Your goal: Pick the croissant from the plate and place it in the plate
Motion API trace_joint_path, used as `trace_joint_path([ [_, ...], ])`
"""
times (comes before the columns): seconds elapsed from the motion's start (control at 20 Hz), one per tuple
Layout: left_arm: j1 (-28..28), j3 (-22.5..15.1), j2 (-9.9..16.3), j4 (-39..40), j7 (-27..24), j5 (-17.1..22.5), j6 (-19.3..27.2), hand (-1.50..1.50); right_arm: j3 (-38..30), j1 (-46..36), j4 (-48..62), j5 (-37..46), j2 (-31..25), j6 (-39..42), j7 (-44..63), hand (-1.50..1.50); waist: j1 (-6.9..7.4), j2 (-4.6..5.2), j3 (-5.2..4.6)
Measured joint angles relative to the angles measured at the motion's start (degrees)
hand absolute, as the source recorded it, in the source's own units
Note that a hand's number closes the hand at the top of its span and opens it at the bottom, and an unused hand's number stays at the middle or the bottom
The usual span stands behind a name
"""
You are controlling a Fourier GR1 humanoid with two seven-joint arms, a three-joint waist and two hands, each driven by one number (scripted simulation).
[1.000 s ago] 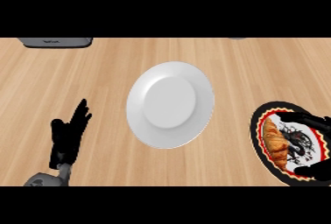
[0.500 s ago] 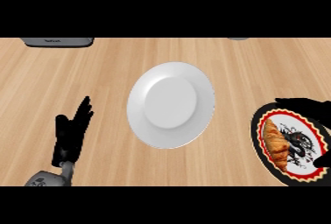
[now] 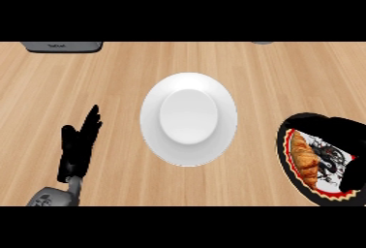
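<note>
The croissant lies on the left part of a dark plate with a red scalloped border and a black-and-white pattern, at the counter's right edge toward the near corner. A black mass that looks like the right hand covers the right side of that plate, just beside the croissant; I cannot tell whether its fingers are spread or curled, nor whether they touch the croissant.

A white plate sits in the middle of the counter, well apart from the dark plate and bare.

The left hand rests near the counter's left near side, fingers straight and pointing away, holding nothing. Its grey forearm enters from the near edge.

At the far left edge a grey object shows partly. A small grey thing sits at the far edge, right of centre, too cut off to identify.
</note>
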Motion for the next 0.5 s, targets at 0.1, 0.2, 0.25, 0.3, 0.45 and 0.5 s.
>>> trace_joint_path([
  [0.1,0.6,0.1,-0.6,-0.8,0.4,-0.8,0.0,0.0,-0.4,-0.8,1.4,1.7,1.3,1.3,0.1,-1.5,0.0,0.0,0.02],
  [0.2,1.6,0.8,-1.1,-1.4,0.1,-1.3,-0.5,0.0,-0.6,-1.1,3.5,4.2,2.8,1.2,-1.2,-1.5,-0.01,0.0,0.02],
  [0.25,2.1,0.8,-1.5,-2.0,0.4,-1.8,-0.6,0.0,-0.9,-0.8,4.0,5.3,3.0,1.2,-2.2,-1.5,-0.03,0.0,0.03],
  [0.3,2.1,1.1,-1.3,-2.9,1.5,-2.1,-0.9,0.0,-1.4,-1.0,4.3,6.3,3.4,1.6,-2.5,-1.5,-0.06,-0.01,0.04],
  [0.45,2.6,2.7,-2.0,-1.7,-0.1,-2.3,-2.6,0.0,-2.1,-2.3,6.7,9.0,5.3,2.7,-3.5,-1.5,-0.07,0.0,0.03],
  [0.5,2.3,2.9,-2.2,-2.0,0.9,-2.7,-2.7,0.0,-2.5,-2.3,6.5,9.7,5.5,3.3,-3.9,-1.5,-0.1,0.0,0.04],
])
